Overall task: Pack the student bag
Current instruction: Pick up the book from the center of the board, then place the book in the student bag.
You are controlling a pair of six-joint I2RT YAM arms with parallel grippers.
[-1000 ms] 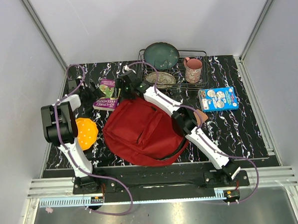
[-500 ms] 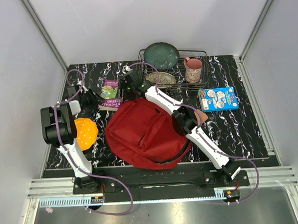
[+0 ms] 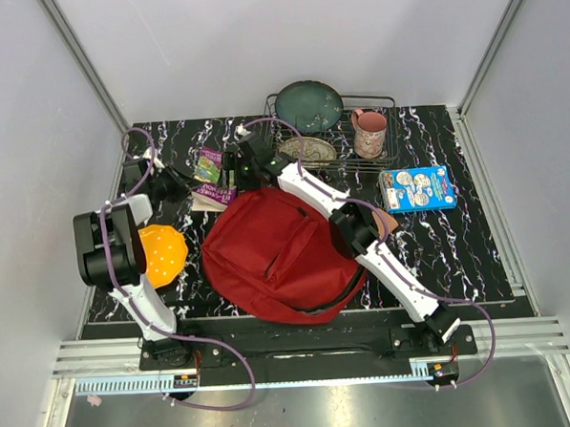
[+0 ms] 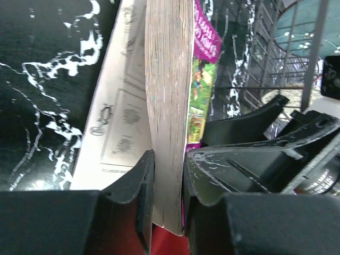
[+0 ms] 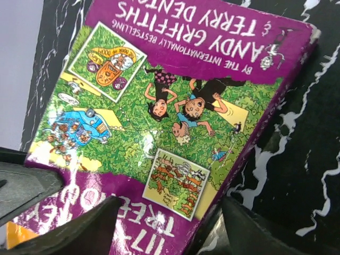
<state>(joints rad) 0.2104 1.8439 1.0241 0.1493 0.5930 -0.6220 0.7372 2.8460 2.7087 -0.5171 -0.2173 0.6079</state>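
The student bag, a large red backpack, lies in the middle of the table, its top toward the far side. Just beyond its far-left corner is a purple-and-green paperback book. My left gripper reaches it from the left. In the left wrist view the book's page block stands on edge, with my left gripper shut on it and red bag fabric below. My right gripper hovers over the book; in the right wrist view the cover fills the frame and my right gripper is open above it.
A wire dish rack at the back holds a green plate, a patterned plate and a pink mug. A blue package lies at the right. An orange object sits by the left arm.
My left gripper has closed on the book's edge and shifted slightly to the right, tipping the book up. The bag shifted a little rightward. The right gripper stays open over the book.
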